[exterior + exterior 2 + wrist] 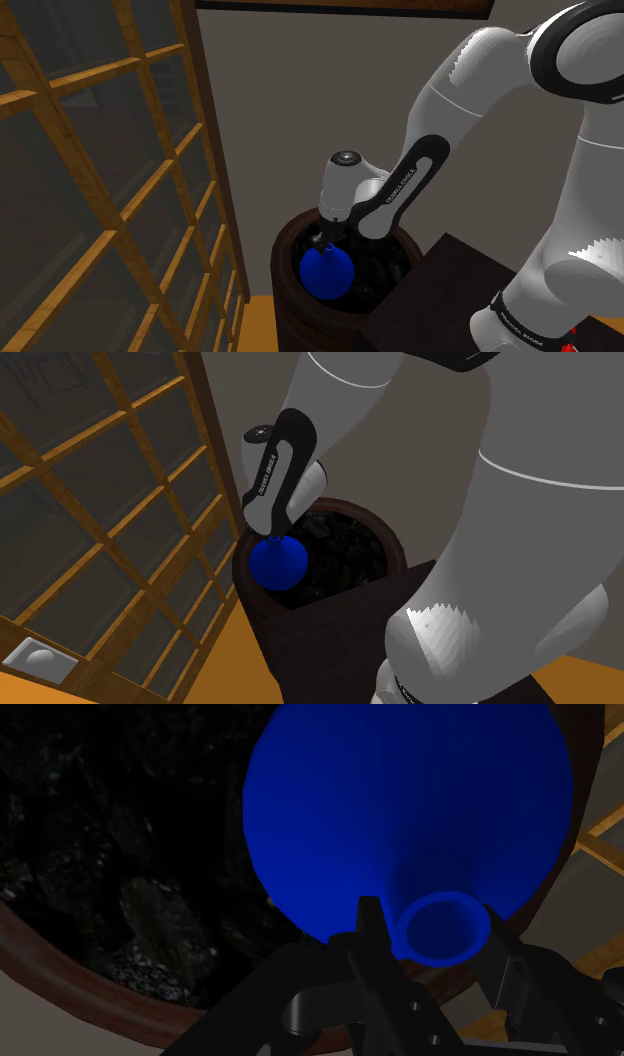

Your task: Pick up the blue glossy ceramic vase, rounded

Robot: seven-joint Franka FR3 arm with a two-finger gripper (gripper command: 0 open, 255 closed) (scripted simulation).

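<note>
A white arm (470, 90) reaches from the shoulder view's upper right down and to the left, its wrist bent over a dark brown round tub (284, 245). The black gripper (322, 241) hangs just inside the tub's rim, directly above a blue vase (328, 273) and touching its top. The vase is round-bodied and glossy, and it sits among dark lumpy fill (385, 268) on the side of the tub toward the view's left. The dark stand (455, 275) is just beside the tub at lower right. A wooden lattice (130, 200) with grey panes covers the left, bounded by a dark post (215, 150). A plain grey wall (320, 80) stands behind, and an orange-brown floor (258, 325) shows below.
</note>
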